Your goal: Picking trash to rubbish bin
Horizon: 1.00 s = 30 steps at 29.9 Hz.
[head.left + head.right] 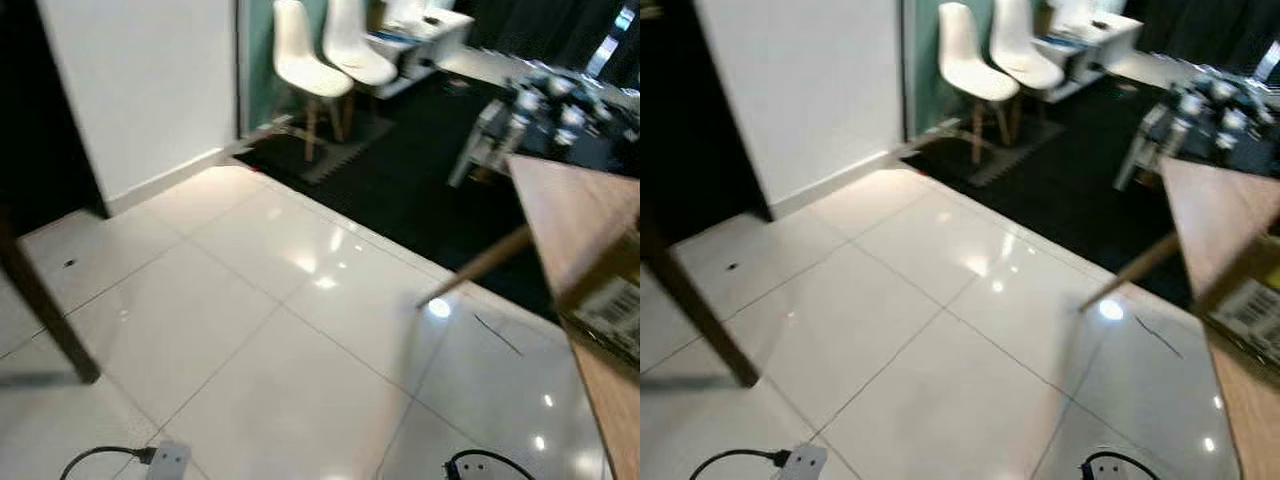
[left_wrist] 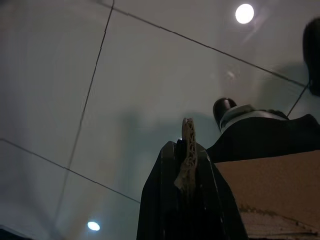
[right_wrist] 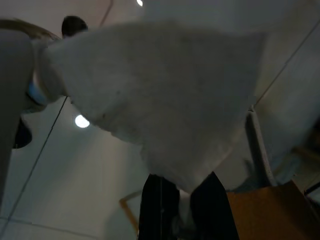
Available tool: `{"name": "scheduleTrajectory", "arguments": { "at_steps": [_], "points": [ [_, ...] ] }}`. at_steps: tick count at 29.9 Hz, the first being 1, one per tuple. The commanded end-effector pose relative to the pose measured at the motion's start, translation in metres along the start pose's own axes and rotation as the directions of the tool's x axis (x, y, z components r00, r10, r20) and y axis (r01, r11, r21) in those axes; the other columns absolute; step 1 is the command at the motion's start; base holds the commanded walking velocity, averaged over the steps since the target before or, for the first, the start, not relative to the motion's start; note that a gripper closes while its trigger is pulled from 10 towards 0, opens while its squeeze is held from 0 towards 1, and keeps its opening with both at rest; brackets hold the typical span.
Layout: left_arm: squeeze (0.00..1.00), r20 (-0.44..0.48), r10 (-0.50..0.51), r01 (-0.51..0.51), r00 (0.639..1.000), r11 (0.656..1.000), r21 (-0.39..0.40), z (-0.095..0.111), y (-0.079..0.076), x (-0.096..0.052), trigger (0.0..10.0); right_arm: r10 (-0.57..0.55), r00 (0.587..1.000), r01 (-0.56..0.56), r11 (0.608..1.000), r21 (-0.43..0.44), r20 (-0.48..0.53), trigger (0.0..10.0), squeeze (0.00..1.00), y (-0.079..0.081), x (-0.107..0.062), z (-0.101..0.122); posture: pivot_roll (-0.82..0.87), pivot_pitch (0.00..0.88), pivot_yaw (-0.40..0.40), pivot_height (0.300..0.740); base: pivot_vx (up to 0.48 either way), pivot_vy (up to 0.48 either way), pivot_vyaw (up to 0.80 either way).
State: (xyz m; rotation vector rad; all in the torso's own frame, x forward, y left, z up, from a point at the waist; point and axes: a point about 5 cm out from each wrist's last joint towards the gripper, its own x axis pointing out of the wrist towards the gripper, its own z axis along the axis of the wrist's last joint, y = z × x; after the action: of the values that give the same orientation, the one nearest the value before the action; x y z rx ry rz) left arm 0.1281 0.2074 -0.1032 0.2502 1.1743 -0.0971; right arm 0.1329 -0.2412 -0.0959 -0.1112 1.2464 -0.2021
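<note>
Your left gripper (image 2: 187,150) is clenched on a thin pale strip of trash (image 2: 188,150); the strip stands up between the black fingers (image 2: 167,200) and pokes out past their tips. Beyond those tips lies glossy tiled floor (image 2: 125,75), with a brown cardboard surface (image 2: 270,185) just beside the fingers.

Your right gripper (image 3: 186,195) is pinching a large white tissue (image 3: 160,100), which fans out wide beyond its fingertips (image 3: 157,200). A brown box edge (image 3: 260,210) sits near those fingers.

Head view is blurred: white floor tiles (image 1: 260,300), a wooden table (image 1: 580,220) at right carrying a cardboard box (image 1: 610,300), two white chairs (image 1: 310,60) far ahead, and parts of your own two arms with their cables close by.
</note>
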Motion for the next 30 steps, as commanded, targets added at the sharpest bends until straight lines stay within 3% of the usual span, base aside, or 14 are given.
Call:
{"name": "scheduleTrajectory", "arguments": {
  "at_steps": [1,20,30],
  "points": [
    [0.0,-0.17,-0.055,0.061,0.984,0.998,0.032,-0.044,-0.014,-0.006,10.0,-0.007,1.0,0.007,1.0,-0.004,-0.007,10.0,0.0,-0.001,0.0,-0.002,0.09,0.079,-0.044,0.74,0.0,0.0,-0.8],
    [0.0,-0.178,-0.053,0.064,0.983,0.996,0.057,-0.049,-0.015,-0.006,10.0,-0.03,0.999,0.03,1.0,-0.001,-0.01,10.0,0.0,-0.006,0.0,-0.003,0.07,0.081,-0.052,0.74,0.0,0.0,-0.8],
    [0.0,-0.18,-0.054,0.067,0.982,0.996,0.065,-0.05,-0.018,-0.007,10.0,-0.091,0.995,0.093,0.994,0.065,-0.026,10.0,0.0,-0.016,-0.001,-0.008,0.06,0.092,-0.046,0.74,0.0,0.0,-0.8]
  ]
}}
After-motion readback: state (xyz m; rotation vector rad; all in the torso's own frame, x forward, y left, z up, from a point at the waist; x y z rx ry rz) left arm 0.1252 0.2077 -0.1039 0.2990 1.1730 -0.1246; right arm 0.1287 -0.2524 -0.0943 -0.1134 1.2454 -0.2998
